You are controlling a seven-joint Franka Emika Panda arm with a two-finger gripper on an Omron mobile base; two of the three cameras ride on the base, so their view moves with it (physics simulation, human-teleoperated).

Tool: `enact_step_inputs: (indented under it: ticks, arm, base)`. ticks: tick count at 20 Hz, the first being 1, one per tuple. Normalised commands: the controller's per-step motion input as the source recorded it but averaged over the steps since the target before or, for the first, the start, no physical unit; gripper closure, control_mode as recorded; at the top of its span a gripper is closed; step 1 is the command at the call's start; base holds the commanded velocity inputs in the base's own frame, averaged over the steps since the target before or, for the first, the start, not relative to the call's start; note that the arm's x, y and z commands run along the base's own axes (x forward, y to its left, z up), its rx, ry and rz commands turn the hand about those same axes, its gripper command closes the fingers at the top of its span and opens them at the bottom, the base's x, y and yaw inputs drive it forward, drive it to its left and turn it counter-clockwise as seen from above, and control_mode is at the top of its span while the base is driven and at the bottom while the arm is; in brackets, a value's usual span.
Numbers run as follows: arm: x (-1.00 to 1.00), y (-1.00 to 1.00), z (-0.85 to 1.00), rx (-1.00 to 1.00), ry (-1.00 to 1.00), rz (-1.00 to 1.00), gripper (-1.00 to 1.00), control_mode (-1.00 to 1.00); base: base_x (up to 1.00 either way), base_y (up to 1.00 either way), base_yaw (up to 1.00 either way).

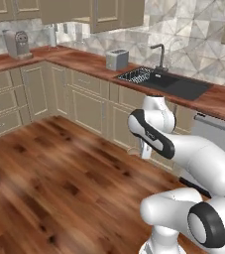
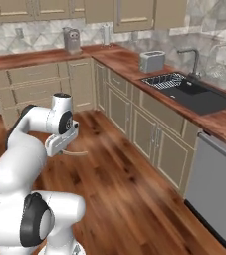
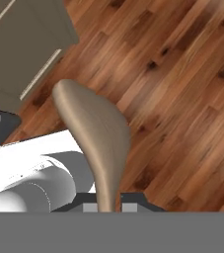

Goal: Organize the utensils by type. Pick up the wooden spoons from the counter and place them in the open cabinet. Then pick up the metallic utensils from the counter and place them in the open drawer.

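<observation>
Between the closed fingers of the gripper [image 3: 108, 207] sits the wooden spoon [image 3: 96, 133], gripped by its handle, long axis running straight out from the hand, bowl leading, over bare floor [image 3: 182, 99]; the cabinets [image 2: 134, 15] seemingly lie well ahead and above.

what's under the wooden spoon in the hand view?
Under the wooden spoon, held in the gripper, lies wood-plank floor, with a cream cabinet at upper left. The floor directly behind the spoon's bowl is bare but hidden from view.
</observation>
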Motion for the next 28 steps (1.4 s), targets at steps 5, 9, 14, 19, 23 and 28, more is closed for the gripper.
enact_step_inputs:
  ticks: [5, 9, 14, 19, 23, 28]
  arm:
    - [0.00, 0.00, 0.00, 0.00, 0.00, 0.00, 1.00, 1.00]
    - [0.00, 0.00, 0.00, 0.00, 0.00, 0.00, 1.00, 1.00]
    - [0.00, 0.00, 0.00, 0.00, 0.00, 0.00, 1.00, 1.00]
    - [0.00, 0.00, 0.00, 0.00, 0.00, 0.00, 1.00, 1.00]
    - [0.00, 0.00, 0.00, 0.00, 0.00, 0.00, 1.00, 1.00]
    - [0.00, 0.00, 0.00, 0.00, 0.00, 0.00, 1.00, 1.00]
  base:
    - [1.00, 0.62, -0.16]
    - [0.97, 0.61, -0.17]
    - [0.97, 0.59, -0.22]
    - [1.00, 0.53, -0.30]
    - [0.98, 0.52, -0.36]
    - [0.92, 0.52, -0.42]
